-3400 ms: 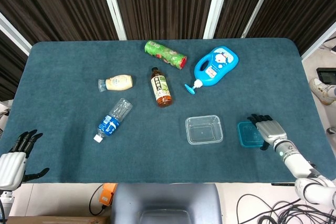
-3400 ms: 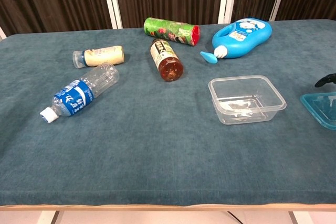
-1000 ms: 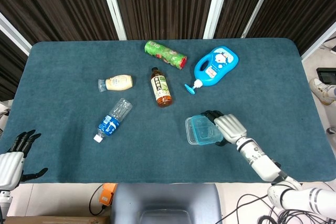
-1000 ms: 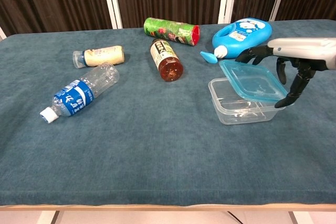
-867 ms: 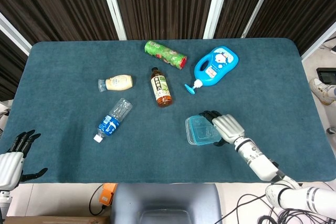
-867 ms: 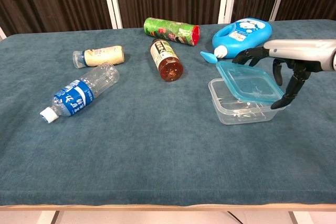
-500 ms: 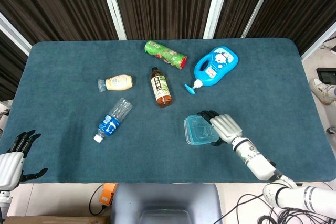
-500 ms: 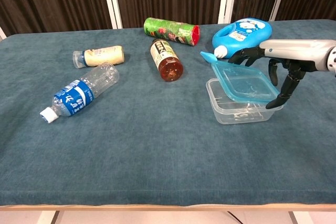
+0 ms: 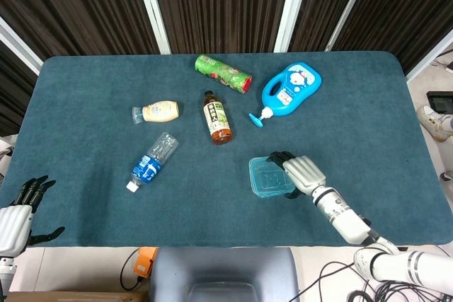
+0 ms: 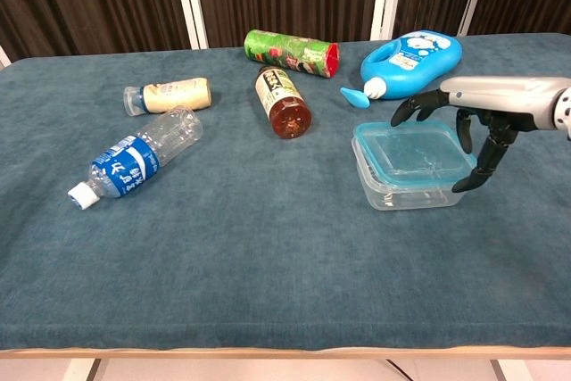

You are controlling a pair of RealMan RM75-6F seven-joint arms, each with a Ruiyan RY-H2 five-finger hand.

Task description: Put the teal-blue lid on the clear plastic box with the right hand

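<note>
Lid (image 10: 409, 148) (one) seemingly atop one box (image 10: 412, 190), four bottles

A robot test lab: a table (image 9: 85, 104) covered in teal cloth, backed by dark curtains (image 9: 219, 5) with white posts, loose cables (image 9: 340, 277) on the floor.

The right hand (image 10: 473, 122) is half closed, with fingers (image 10: 483, 163) curled at the lid's edge. The left hand (image 9: 20, 213) hovers with fingers spread.

The head view looks steeply down on the whole table (image 9: 85, 90); the chest view faces across it, low at the near edge.
</note>
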